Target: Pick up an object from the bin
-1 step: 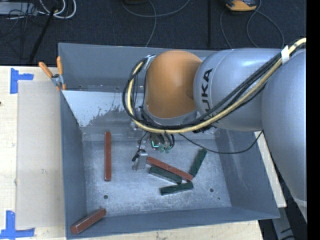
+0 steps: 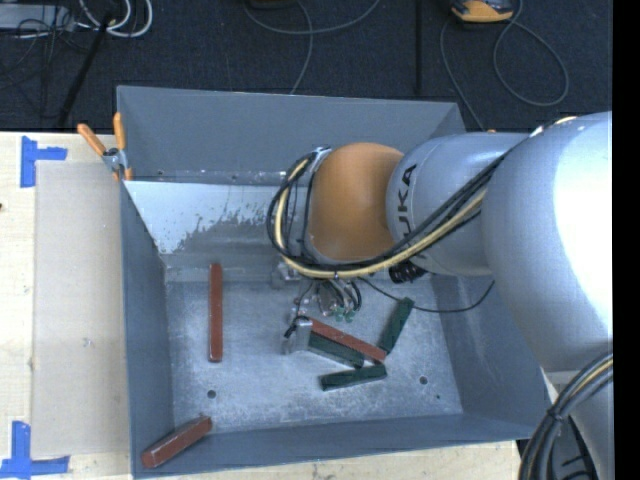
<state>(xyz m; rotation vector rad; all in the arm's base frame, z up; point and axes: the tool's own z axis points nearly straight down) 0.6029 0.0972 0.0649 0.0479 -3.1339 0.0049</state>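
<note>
A grey metal bin (image 2: 140, 298) is sitting before me. A silver robot arm (image 2: 520, 218) is reaching into it from the right, bending down so that its rounded orange wrist cover (image 2: 350, 213) is hanging over the middle of the floor. Below that cover the jaws are pointing downward, low at the left end of a reddish-brown flat stick (image 2: 350, 342). That stick is lying slantwise on a small heap of dark green sticks (image 2: 352, 377), just right of centre. Whether the jaws are spread or pressed together I cannot tell, as the wrist is shadowing them. Nothing is looking lifted: every piece appears to be resting on the bin floor, so I am judging the pick as not done, with gripping and raising left. Well apart to the left a long reddish-brown stick (image 2: 215, 311) is lying alone, and a brown block (image 2: 177, 441) is resting in the near left corner
</note>
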